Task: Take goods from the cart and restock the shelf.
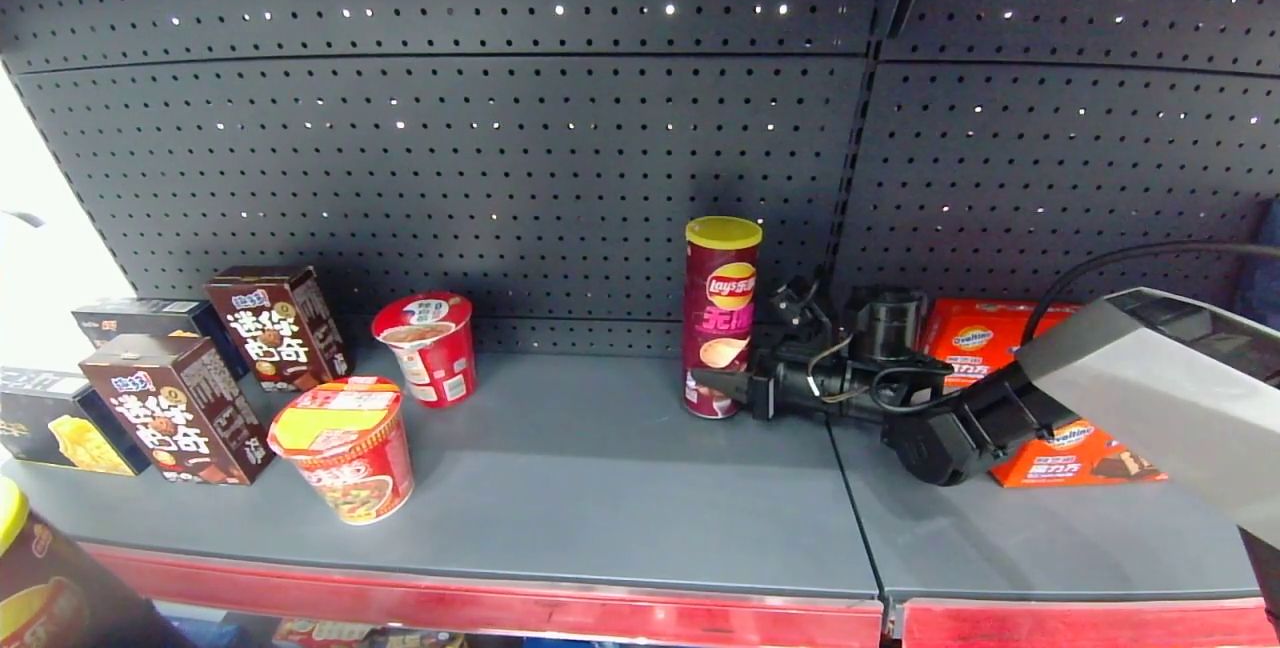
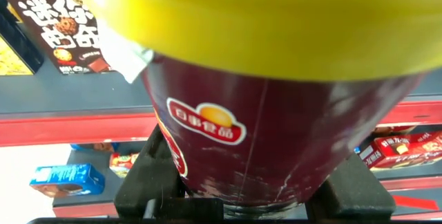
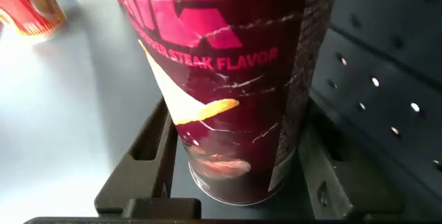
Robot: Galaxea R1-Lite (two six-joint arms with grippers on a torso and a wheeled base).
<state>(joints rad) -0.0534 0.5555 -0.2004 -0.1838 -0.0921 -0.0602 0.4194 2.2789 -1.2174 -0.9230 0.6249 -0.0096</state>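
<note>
Lower left of the head frame, nearest the camera, the spare chips can point(image 1: 30, 578) sits in the left end effector point(image 2: 242, 200), which is clamped low on its maroon body, in front of the shelf point(image 1: 600, 488). Farther in, near frame centre, the right end effector point(image 1: 722, 388) appears closed round the base of the shelved chips can point(image 1: 721, 308), which stands upright close to the pegboard point(image 1: 500, 178). The grip looks only just closed. Next, the right jaws should stay closed and bring the can forward and to the right on the shelf before opening.
</note>
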